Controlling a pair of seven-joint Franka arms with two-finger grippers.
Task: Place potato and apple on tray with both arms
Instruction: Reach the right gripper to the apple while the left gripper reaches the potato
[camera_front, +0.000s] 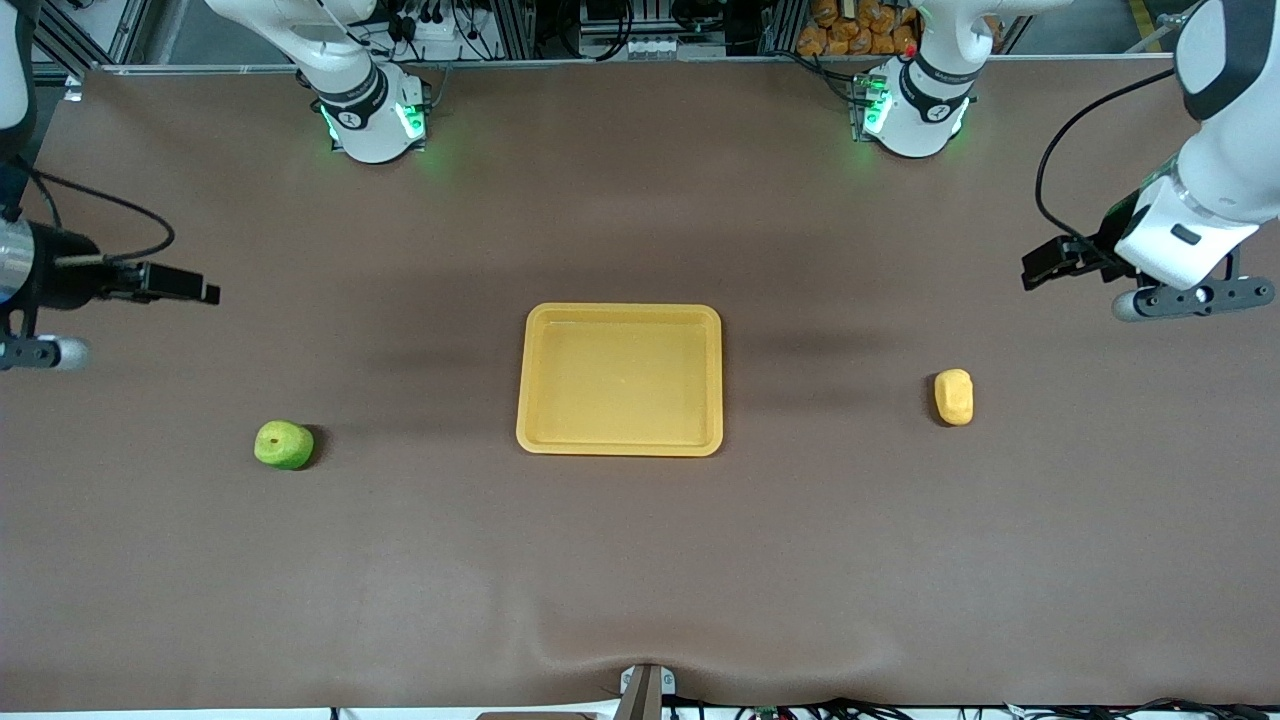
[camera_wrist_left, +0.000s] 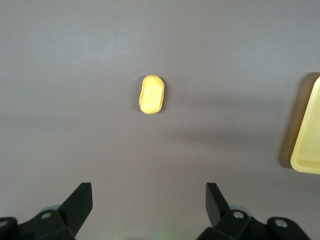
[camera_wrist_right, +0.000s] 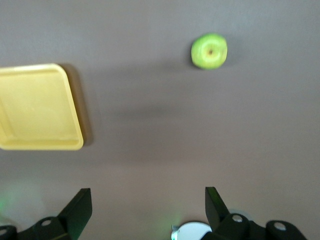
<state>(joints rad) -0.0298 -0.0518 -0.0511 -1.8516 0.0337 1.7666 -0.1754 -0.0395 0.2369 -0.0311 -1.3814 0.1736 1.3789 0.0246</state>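
Two Franka arms hang high over the ends of a brown table with nothing in hand: the left gripper hovers over the left arm's end of the table, its two black fingers spread wide apart and empty, and the right gripper hovers over the right arm's end, likewise spread wide and holding nothing. The tray, a shallow yellow-orange rectangle with a raised rim, sits bare at the middle of the table. The potato lies on the cloth well apart from the tray toward the left arm's end, its long axis running roughly toward the front camera; the apple rests well apart from the tray toward the right arm's end, a little nearer the front camera than the potato, its stem dimple turned upward. Both pieces look small, light and matte, likely firm enough for a plain pinch without slipping. The potato is probably best taken across its narrow waist, fingers straddling the short width. The round apple may roll if nudged off centre, so a grip squarely across its widest part seems the safer hold.
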